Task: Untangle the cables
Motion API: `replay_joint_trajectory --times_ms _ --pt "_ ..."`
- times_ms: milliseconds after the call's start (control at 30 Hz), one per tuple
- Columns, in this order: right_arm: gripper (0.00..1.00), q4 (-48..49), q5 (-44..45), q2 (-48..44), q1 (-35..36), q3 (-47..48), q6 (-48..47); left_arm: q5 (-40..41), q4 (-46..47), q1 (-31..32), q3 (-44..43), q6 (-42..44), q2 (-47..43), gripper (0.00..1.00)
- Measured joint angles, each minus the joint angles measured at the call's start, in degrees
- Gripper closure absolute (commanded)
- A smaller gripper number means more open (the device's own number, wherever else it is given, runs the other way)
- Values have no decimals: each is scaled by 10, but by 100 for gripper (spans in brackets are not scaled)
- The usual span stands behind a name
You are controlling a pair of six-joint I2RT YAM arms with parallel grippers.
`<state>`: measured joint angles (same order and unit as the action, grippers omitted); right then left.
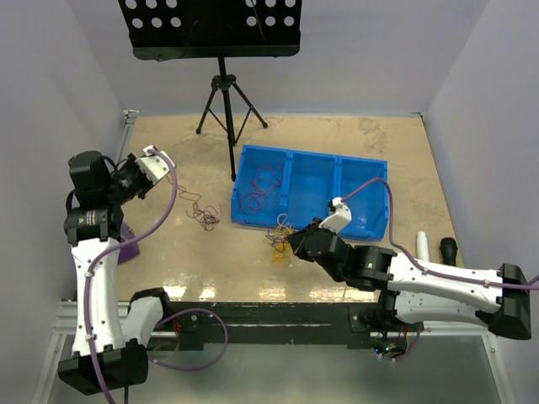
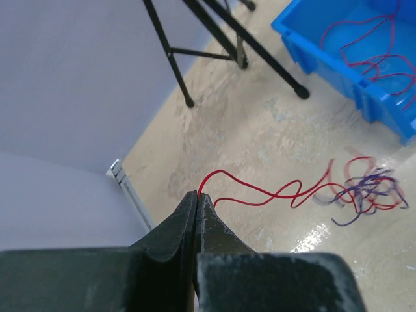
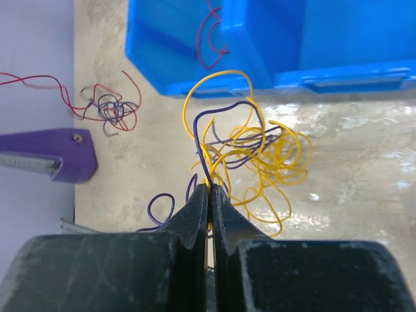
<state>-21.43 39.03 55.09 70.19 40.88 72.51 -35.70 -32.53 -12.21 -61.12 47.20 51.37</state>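
My left gripper (image 2: pixel 197 194) is shut on the end of a thin red wire (image 2: pixel 260 192). The wire runs across the table to a small red and purple tangle (image 2: pixel 367 192), which also shows in the top view (image 1: pixel 202 215). My right gripper (image 3: pixel 209 188) is shut on a thin purple wire (image 3: pixel 203 140). This wire rises out of a yellow and purple tangle (image 3: pixel 260 156) lying just in front of the blue bin (image 3: pixel 175 52). In the top view this tangle (image 1: pixel 278 240) lies at the right gripper (image 1: pixel 292 241). Loose red wires (image 1: pixel 261 189) lie in the bin's left compartment.
The blue bin (image 1: pixel 313 154) has three compartments and sits mid-table. A black music stand tripod (image 1: pixel 223 93) stands behind it. A purple block (image 1: pixel 126 244) lies by the left arm. A white cylinder (image 1: pixel 424 244) and a black one (image 1: pixel 448 248) stand at the right edge.
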Motion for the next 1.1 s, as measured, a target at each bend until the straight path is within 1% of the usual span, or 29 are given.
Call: replay_joint_trajectory --times_ms 100,133,167,233,267,333,367,467,667,800,867,1000,1100 --pt "100 41 -22 13 3 0 -32 -46 -56 0 -34 36 0 100" --pt "98 52 -29 18 3 0 -41 -62 -75 0 -43 49 0 100" --pt "89 65 -36 26 5 0 -51 -82 -96 0 -52 66 0 100" --pt "67 90 -52 46 7 0 -72 -115 -127 0 -60 94 -5 100" --pt "59 100 -59 57 8 0 -81 -133 -142 0 -61 109 -10 100" --pt "50 115 -72 80 11 0 -101 -168 -171 0 -61 134 -22 100" --pt "47 120 -75 87 12 0 -108 -184 -183 0 -61 145 -28 100" --pt "45 132 -83 107 19 0 -133 -218 -206 0 -61 171 -43 100" --pt "45 170 -85 133 37 2 -184 -253 -234 0 -61 196 -57 100" --pt "45 214 -85 182 47 28 -215 -269 -256 0 -61 221 -57 100" --pt "45 245 -86 214 53 47 -231 -280 -277 0 -61 254 -57 100" --pt "46 296 -86 264 57 70 -257 -301 -351 0 -71 356 -57 100" --pt "47 313 -86 281 57 79 -269 -316 -388 0 -77 397 -61 100"
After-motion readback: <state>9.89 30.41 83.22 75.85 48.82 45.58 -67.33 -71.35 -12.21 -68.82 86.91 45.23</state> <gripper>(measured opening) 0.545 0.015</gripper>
